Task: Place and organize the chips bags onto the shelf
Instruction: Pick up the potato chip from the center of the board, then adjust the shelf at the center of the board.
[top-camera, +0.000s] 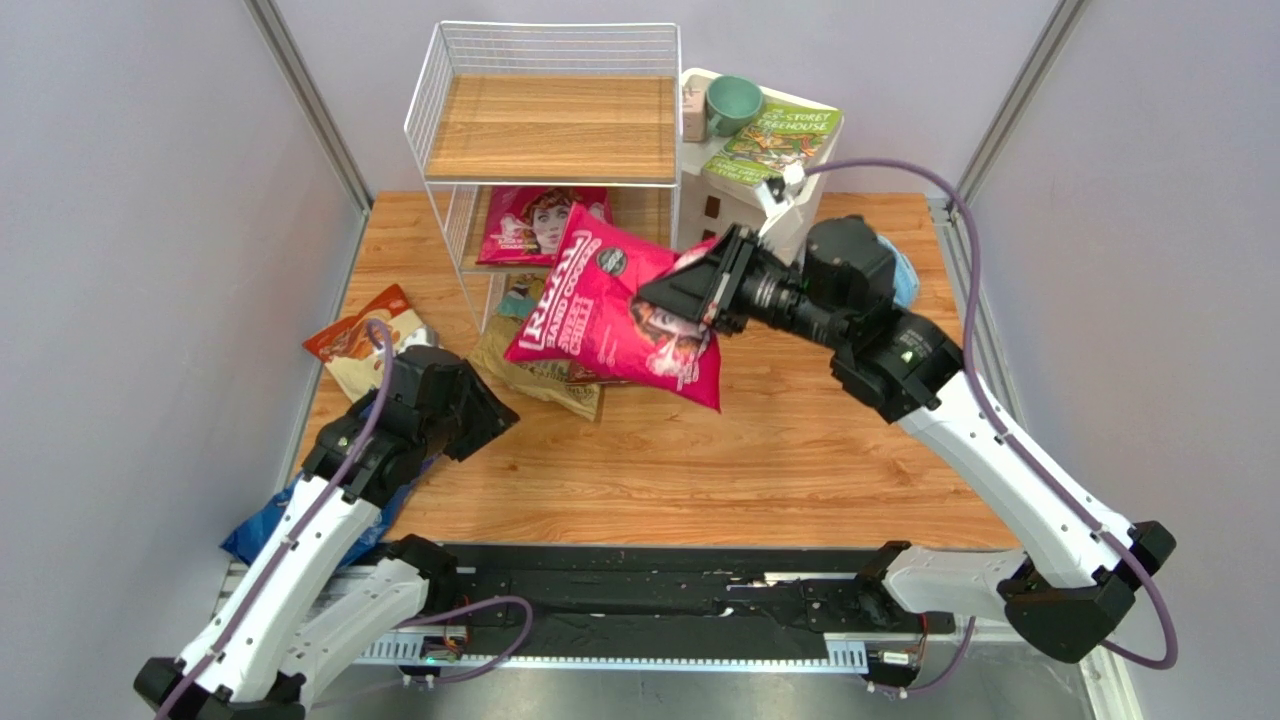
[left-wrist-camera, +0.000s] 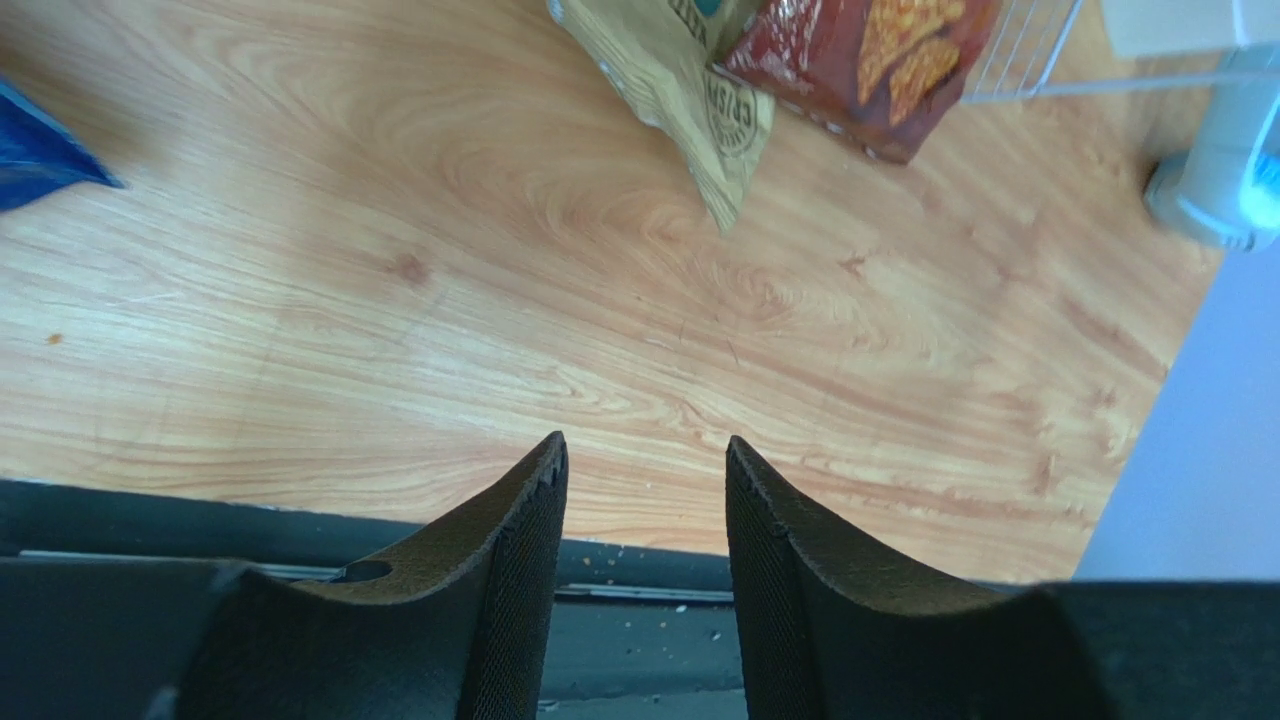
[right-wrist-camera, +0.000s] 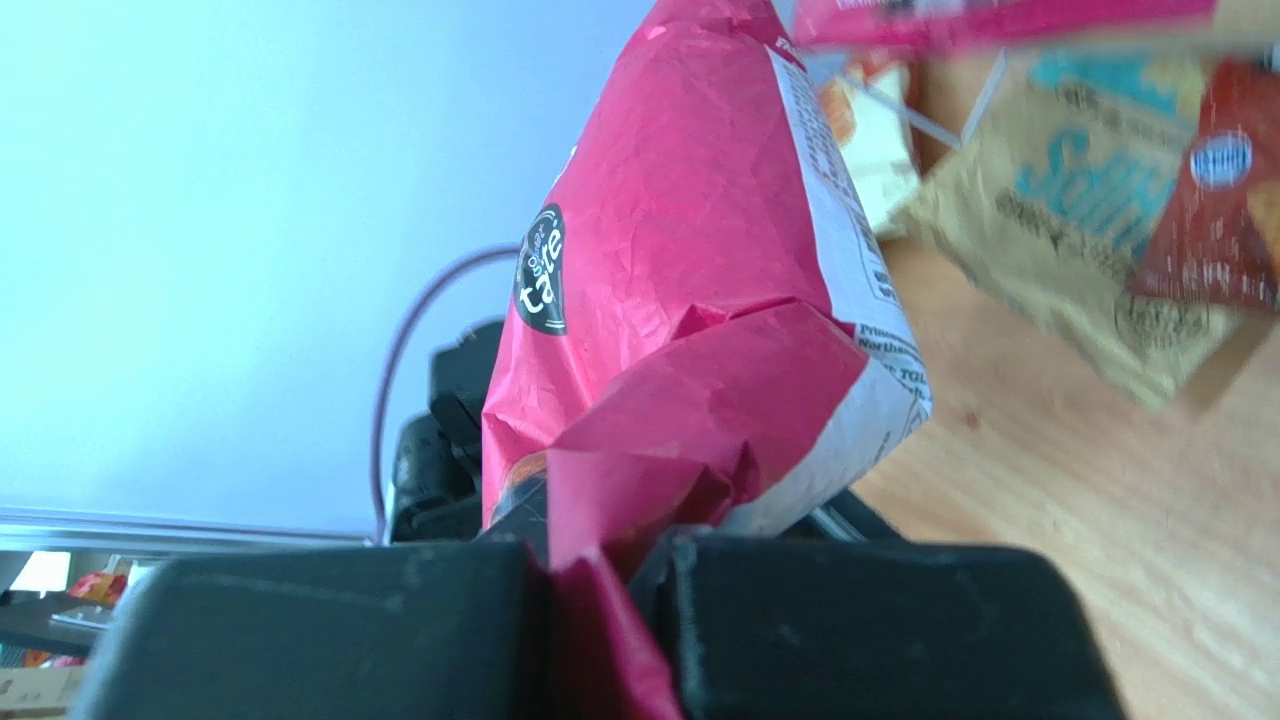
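Down at the near left edge, a blue bag (top-camera: 263, 525) lay half off the table (top-camera: 721, 465), beside the left arm. The left gripper (left-wrist-camera: 643, 450) hung low over bare wood, its fingers apart with nothing between them. Further in on the left, the orange-and-cream bag (top-camera: 361, 342) sat flat near the wall. Mid-table, the right gripper (right-wrist-camera: 601, 555) was pinched tight on a crumpled corner of the magenta bag (top-camera: 601, 308), which hung off the table, tilted, just in front of the shelf (top-camera: 436, 90). Beneath it lay the tan bag (top-camera: 549, 383), with the red Doritos bag (left-wrist-camera: 864, 60) overlapping it by the shelf's foot. A second magenta bag (top-camera: 534, 222) was on the middle tier. At the back, the white drawer unit (top-camera: 714, 203) carried a green mug (top-camera: 733, 105) and a green book (top-camera: 774, 143).
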